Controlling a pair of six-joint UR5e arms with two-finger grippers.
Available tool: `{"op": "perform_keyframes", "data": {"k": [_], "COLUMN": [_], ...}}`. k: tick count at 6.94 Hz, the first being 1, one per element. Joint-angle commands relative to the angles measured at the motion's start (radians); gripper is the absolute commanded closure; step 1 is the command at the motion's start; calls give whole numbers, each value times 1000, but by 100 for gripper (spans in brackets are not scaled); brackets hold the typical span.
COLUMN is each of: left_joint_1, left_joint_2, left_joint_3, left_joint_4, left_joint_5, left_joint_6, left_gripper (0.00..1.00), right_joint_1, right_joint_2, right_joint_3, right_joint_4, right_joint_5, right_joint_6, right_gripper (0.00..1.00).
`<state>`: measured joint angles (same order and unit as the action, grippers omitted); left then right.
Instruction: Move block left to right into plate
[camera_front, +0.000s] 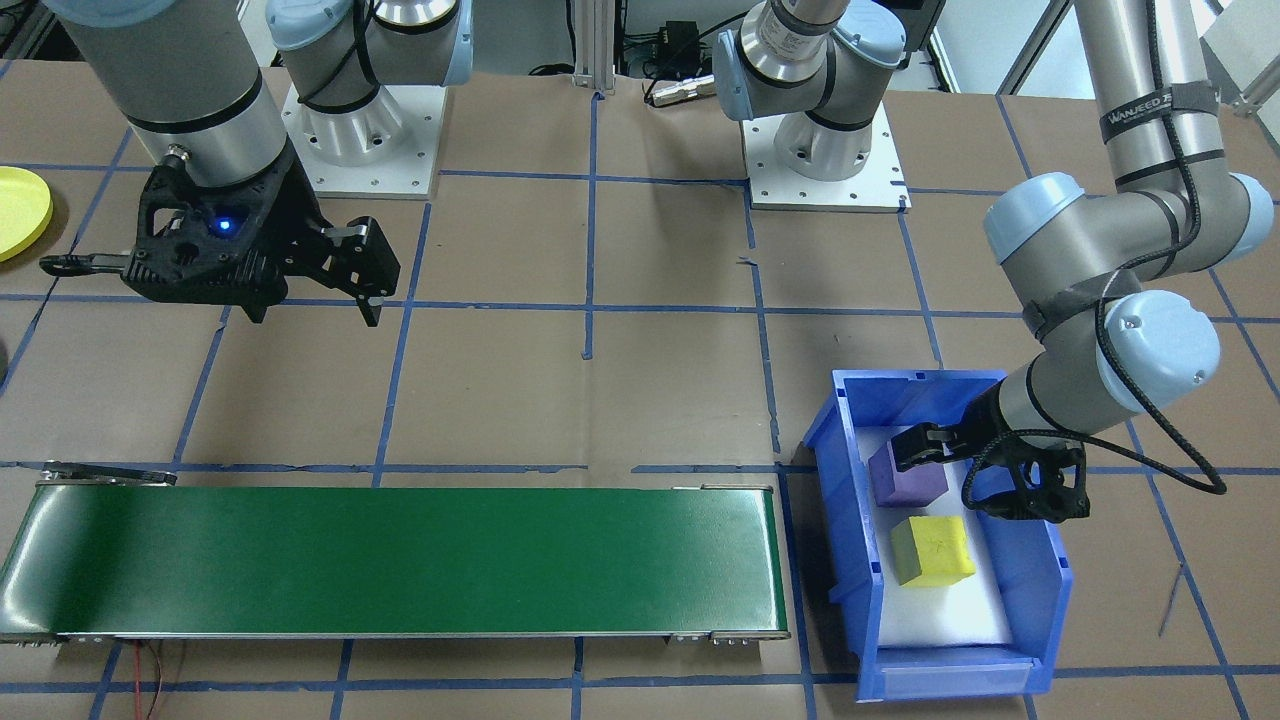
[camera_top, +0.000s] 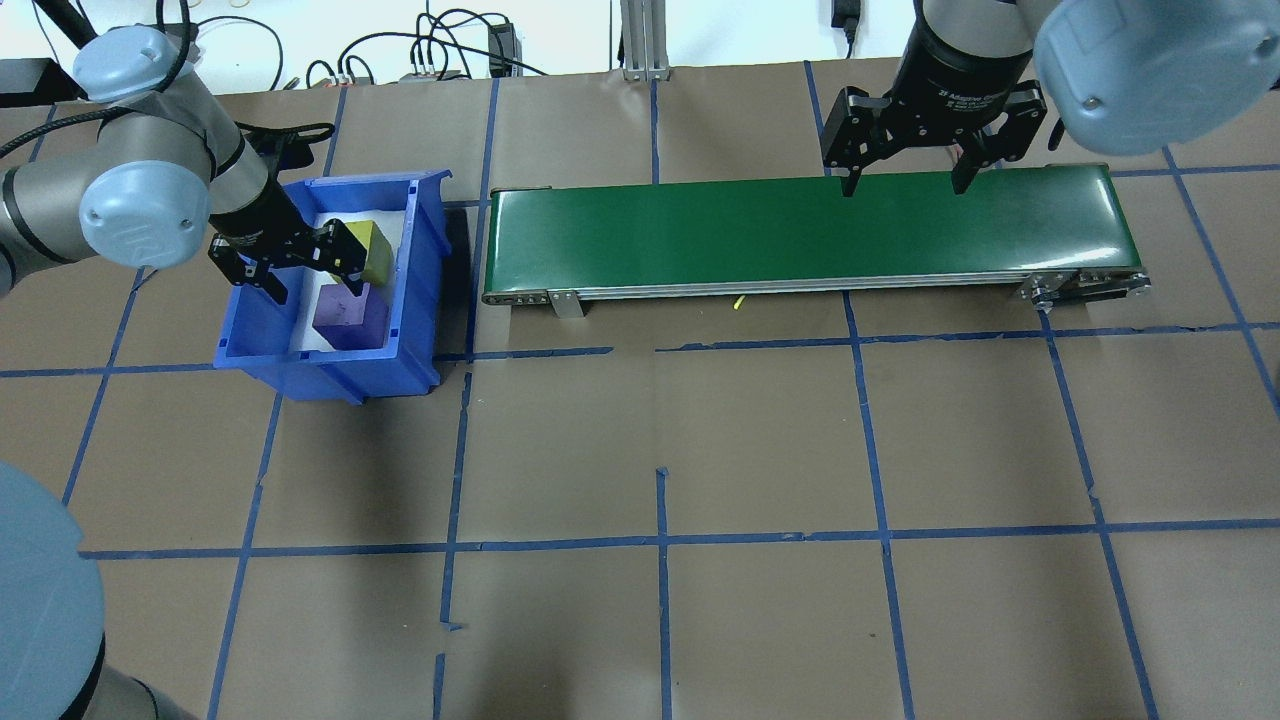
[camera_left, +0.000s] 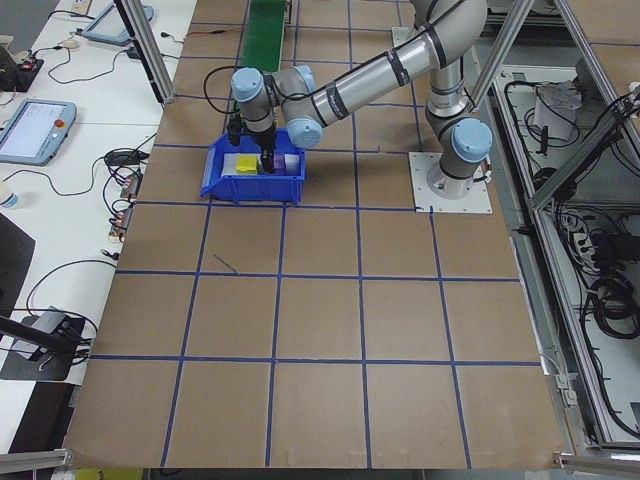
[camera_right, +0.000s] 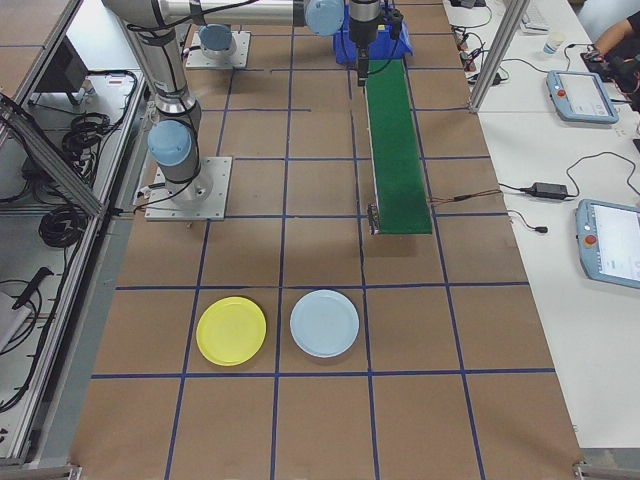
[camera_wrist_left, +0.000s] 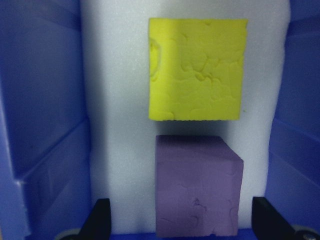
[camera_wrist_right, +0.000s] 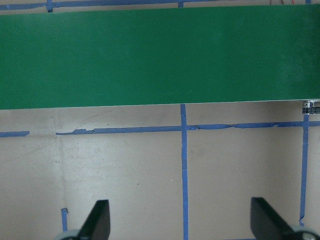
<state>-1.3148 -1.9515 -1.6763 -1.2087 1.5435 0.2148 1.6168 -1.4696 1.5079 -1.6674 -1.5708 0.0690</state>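
Two blocks (camera_wrist_left: 198, 70) under open left claw (camera_wrist_left: 180, 220)

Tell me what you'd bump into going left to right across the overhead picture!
Left gripper → purple block → blue bin → green conveyor belt → right gripper, hanging over the bare table beside the belt with jaws spread.
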Motion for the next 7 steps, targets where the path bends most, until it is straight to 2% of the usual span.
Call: {"op": "perform_keyframes", "data": {"k": [1, 4, 5, 6, 7], "left_joint_1": [-4, -4, -4, -4, -10], "left_joint_2": [-17, -44, -49, -49, -34], "left_joint_3": [0, -17, -19, -17, -16], "left_joint_4": [14, 12, 12, 12, 6], "left_joint_5": [-11, -14, -16, -8, -5], "left_joint_6": [-23, -17, -28, -12, -30], "left_gripper": [0, 7, 16, 46, 67], "right_joint_1": [0, 0, 0, 0, 0], "right_joint_2": [0, 0, 0, 0, 0], "right_joint_3": [0, 0, 0, 0, 0], "right_joint_4": [0, 0, 0, 0, 0], "right_joint_5": [0, 0, 0, 0, 0], "right_joint_6": [0, 0, 0, 0, 0], "right_gripper": [0, 0, 0, 0, 0]}}
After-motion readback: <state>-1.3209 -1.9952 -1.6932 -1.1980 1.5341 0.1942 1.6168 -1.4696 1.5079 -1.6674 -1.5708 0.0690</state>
